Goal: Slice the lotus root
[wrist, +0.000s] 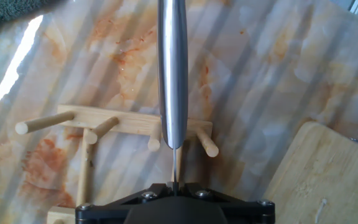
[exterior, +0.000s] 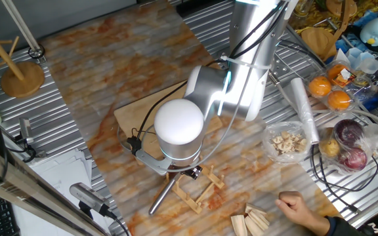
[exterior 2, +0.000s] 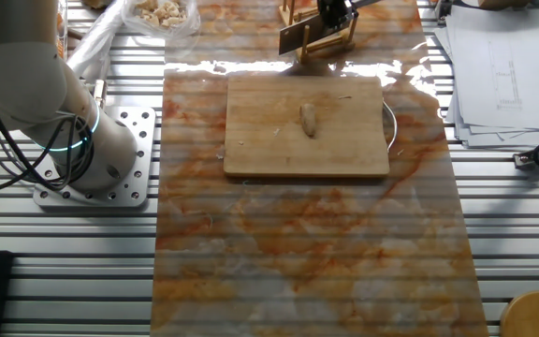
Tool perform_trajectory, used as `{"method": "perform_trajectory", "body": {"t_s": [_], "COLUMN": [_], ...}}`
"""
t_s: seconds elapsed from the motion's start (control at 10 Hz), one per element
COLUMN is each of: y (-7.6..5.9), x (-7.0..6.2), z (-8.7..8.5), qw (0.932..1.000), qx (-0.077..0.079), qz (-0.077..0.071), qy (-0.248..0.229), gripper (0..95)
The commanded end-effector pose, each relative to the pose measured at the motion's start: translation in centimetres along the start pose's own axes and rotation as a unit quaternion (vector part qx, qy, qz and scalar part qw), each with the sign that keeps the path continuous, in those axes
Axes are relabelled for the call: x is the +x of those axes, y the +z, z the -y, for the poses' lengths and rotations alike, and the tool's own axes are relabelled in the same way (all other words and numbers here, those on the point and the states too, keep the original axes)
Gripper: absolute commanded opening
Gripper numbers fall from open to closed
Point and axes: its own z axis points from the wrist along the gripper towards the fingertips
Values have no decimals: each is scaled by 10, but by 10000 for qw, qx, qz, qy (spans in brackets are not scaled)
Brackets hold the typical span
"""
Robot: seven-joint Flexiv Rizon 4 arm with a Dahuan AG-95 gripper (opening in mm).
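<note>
**Gripper at the knife rack, root uncut**

I see the gripper (exterior 2: pixel 333 13) over the rack (wrist: pixel 114 124) at the tabletop's far edge, closed on the knife (wrist: pixel 172 68) blade. Root (exterior 2: pixel 308 119) lies whole near the middle of the board (exterior 2: pixel 279 150), well apart from the gripper.

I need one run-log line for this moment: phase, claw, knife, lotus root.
phase: fetching knife | claw: shut on knife, at rack | lotus root: whole, on board | cuts: none
</note>
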Motion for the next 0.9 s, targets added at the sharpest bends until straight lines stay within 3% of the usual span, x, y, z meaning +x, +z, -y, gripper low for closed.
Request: {"method": "perform_trajectory", "body": {"t_s": [0.1, 0.4, 0.5, 0.9], "y": [-1, -1, -78, -76], "x": [0, 0, 2, -1], "z": [0, 0, 18, 17], "qw": [10000, 10000, 9983, 9983], "qx": [1, 1, -394, -389], "qz": [-1, -1, -332, -344], "qy": [0, 0, 259, 247], "gripper": [0, 0, 0, 0]}}
